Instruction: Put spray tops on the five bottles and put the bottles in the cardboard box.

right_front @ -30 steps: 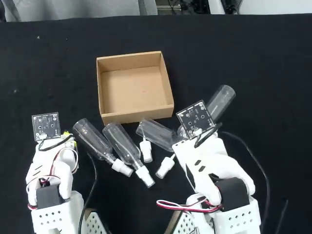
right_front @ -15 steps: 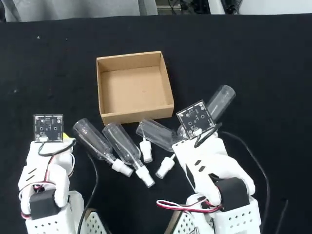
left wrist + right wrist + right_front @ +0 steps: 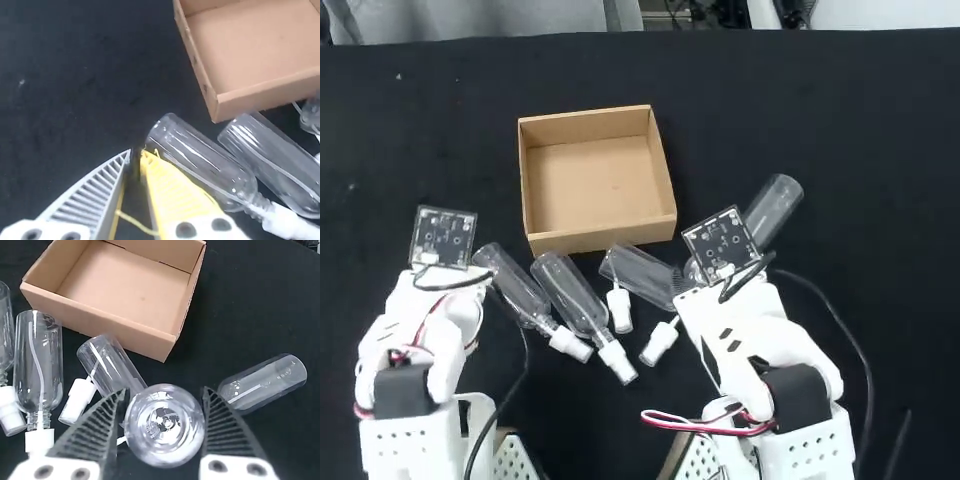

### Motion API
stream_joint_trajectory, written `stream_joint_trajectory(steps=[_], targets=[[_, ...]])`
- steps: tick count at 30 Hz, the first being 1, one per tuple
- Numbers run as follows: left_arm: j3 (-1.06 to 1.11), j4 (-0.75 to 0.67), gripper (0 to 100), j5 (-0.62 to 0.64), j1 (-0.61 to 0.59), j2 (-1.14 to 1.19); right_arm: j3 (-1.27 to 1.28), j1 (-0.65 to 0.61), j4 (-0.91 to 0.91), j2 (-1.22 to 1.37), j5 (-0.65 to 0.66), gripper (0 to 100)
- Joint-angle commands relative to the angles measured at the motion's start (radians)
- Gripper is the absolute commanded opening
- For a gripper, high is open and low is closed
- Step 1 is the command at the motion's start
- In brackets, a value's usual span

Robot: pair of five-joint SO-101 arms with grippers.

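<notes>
The high camera sits far up and looks down on the black table (image 3: 860, 130) and both arms (image 3: 760, 340). Each wrist camera sits low and close, looking forward over the table. All 3 views share the cardboard box (image 3: 597, 180) and bottles (image 3: 570, 290) beside it.

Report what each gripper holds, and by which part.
The right gripper clamps a clear bottle across its round body, base toward the wrist camera. The left gripper holds nothing.

The black table (image 3: 840, 120) bears a cardboard box (image 3: 600, 238) and bottles (image 3: 570, 290) (four lying, seemingly).
</notes>
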Motion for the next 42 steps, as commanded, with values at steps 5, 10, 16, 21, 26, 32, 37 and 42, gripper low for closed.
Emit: stream_joint_trajectory(steps=[5,10,16,21,26,32,37,42], targets=[[-0.156,0.080,16,-0.012,0.081,0.206,-0.008,0.104,-0.064,-0.013,-0.069,13.4],[-0.219,0.178,20,-0.074,0.147,0.295,-0.008,0.107,-0.068,-0.013,-0.071,13.4],[-0.249,0.236,20,-0.175,0.200,0.408,-0.007,0.107,-0.068,-0.013,-0.071,13.4],[-0.249,0.236,20,-0.219,0.251,0.466,-0.007,0.107,-0.068,-0.013,-0.071,13.4],[-0.248,0.238,20,-0.221,0.315,0.482,-0.005,0.107,-0.068,-0.013,-0.071,13.4],[-0.240,0.236,20,-0.222,0.406,0.483,-0.005,0.109,-0.069,-0.013,-0.071,13.4],[-0.234,0.236,20,-0.222,0.504,0.483,-0.005,0.109,-0.069,-0.013,-0.071,13.4],[-0.234,0.236,20,-0.222,0.598,0.483,-0.010,0.144,-0.071,-0.013,-0.071,13.4]])
